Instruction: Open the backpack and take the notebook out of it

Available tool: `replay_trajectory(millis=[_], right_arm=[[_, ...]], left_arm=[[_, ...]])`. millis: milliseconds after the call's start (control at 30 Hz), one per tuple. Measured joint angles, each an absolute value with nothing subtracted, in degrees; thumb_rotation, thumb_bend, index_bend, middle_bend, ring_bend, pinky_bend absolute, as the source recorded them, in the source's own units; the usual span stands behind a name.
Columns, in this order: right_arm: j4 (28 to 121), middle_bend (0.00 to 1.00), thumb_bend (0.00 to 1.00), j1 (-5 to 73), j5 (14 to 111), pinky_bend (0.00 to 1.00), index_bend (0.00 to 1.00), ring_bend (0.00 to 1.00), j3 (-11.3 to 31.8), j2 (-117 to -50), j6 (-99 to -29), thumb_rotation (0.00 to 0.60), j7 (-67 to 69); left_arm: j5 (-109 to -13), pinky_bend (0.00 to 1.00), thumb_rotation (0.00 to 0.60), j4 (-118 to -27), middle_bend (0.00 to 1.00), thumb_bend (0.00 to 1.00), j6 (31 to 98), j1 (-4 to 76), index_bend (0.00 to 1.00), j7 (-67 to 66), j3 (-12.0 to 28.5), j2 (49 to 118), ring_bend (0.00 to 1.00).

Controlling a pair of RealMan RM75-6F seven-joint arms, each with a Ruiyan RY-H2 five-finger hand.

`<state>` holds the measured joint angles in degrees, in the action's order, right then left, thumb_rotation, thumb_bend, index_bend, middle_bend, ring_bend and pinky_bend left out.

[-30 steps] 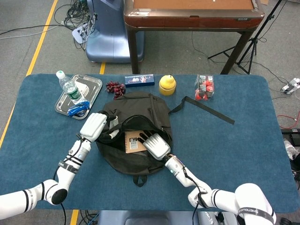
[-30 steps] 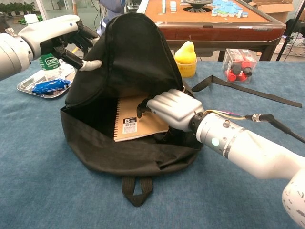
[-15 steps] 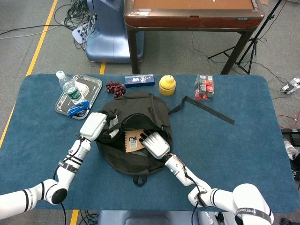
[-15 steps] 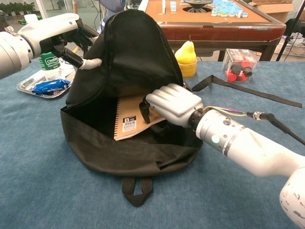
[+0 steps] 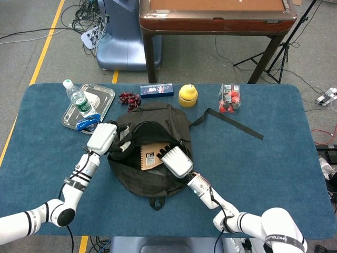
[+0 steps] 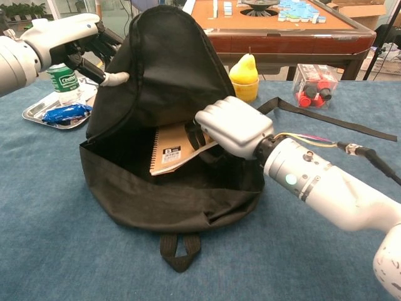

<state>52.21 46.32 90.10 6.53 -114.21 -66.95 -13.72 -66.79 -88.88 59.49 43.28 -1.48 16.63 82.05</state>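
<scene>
Right hand (image 6: 233, 128) pinches the tan spiral-bound notebook (image 6: 172, 148); it may snag the black fabric backpack (image 6: 169, 69) if the flap-holding left hand (image 6: 69, 41) slips.

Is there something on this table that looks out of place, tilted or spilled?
Only small things. The water bottle stands upright on the metal tray. The backpack's black strap trails loose over the table. Nothing looks spilled or damaged.
</scene>
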Motion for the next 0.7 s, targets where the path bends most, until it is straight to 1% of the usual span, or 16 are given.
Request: replay_trajectory(millis=[333, 533, 700], right_arm=[[58.78, 0.64, 0.52, 43.79, 94.67, 0.6, 0.97, 0.57, 4.87, -109.32, -75.26, 0.6, -12.71], [65.79, 0.65, 0.52, 41.76, 97.76, 0.62, 0.97, 0.59, 3.94, -104.87, -80.71, 0.6, -12.26], [73.59, 0.66, 0.53, 39.76, 100.29, 0.64, 0.98, 0.6, 3.49, -100.12, -85.14, 0.6, -12.52]], left_arm=[[-64.09, 0.31, 0.6, -88.2, 0.68, 0.46, 58.65, 43.69, 0.72, -2.56, 17.37, 81.8, 0.54], [-63.17, 0.31, 0.6, -88.32, 0.68, 0.46, 58.51, 43.81, 0.72, -3.26, 17.54, 81.51, 0.54], [-62.81, 0.31, 0.6, -88.82, 0.68, 0.46, 58.39, 43.75, 0.72, -3.82, 17.35, 81.07, 0.54]])
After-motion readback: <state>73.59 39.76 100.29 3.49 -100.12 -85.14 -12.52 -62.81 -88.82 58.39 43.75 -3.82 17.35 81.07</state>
